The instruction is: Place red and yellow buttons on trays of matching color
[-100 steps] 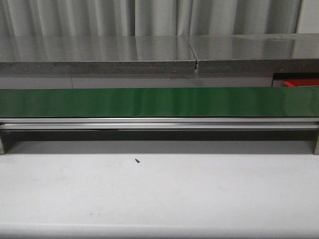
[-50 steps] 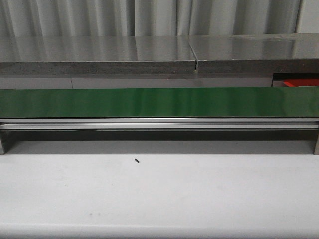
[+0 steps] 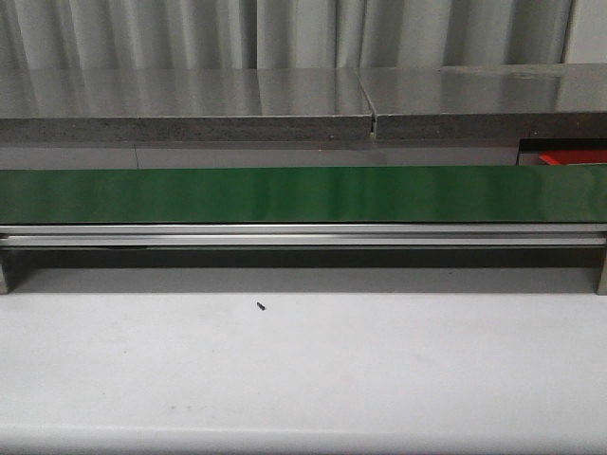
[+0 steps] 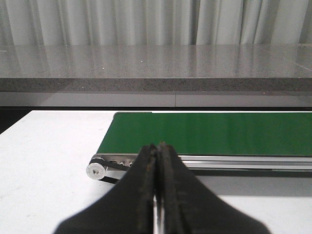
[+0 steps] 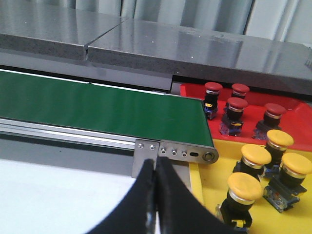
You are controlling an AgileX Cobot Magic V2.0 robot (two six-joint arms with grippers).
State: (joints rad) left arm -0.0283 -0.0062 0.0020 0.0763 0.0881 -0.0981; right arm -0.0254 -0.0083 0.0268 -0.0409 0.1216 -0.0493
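Both pairs of black fingers are pressed tight together with nothing between them. The left gripper (image 4: pixel 157 187) hangs over the white table (image 4: pixel 44 165), its fingers (image 4: pixel 144 195) meeting in a thin seam, just short of the near left end of the green conveyor belt (image 4: pixel 209 132), by the belt's end roller (image 4: pixel 96 170). The right gripper (image 5: pixel 155 192) is clenched the same way, poised in front of the belt's right end bracket (image 5: pixel 146 158).

Just past that end of the belt lie the trays. The yellow tray (image 5: pixel 207 190) holds four yellow buttons (image 5: pixel 245 187), standing upright. Beyond it, farther from the belt's front rail, the red tray (image 5: pixel 190 90) carries four red buttons (image 5: pixel 237 104).

From the front, neither arm shows; only a sliver of the red tray (image 3: pixel 569 154) peeks out behind the belt's right end, and a small dark speck (image 3: pixel 260 305) sits on the table before the belt.
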